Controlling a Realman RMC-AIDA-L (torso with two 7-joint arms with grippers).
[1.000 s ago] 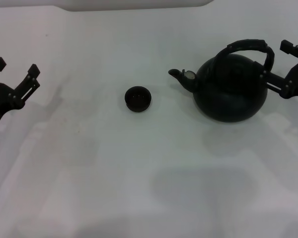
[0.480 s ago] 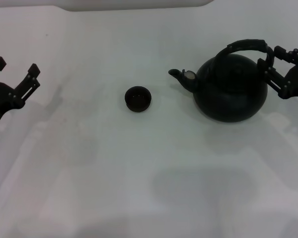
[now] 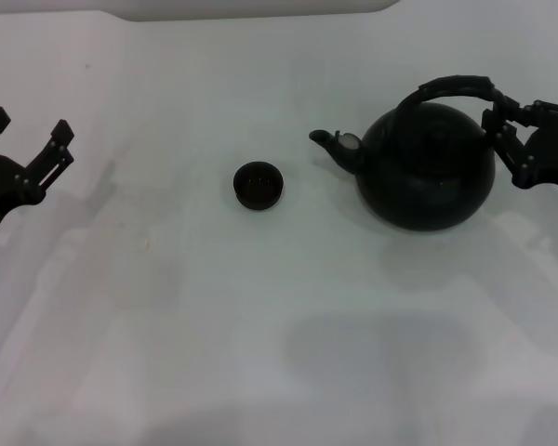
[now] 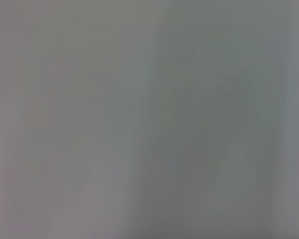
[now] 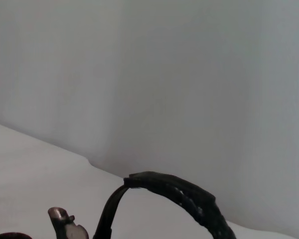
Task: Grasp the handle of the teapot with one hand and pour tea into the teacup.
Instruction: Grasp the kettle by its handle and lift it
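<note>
The right gripper (image 3: 498, 113) has its fingers clenched on the teapot's (image 3: 428, 177) handle (image 3: 456, 86), contact partly hidden; left gripper (image 3: 28, 125) released.

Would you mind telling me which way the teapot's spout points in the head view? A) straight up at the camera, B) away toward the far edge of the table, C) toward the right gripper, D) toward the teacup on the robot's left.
D: the teapot has its spout on the side facing the teacup, while the right gripper sits at the opposite side by the handle.
</note>
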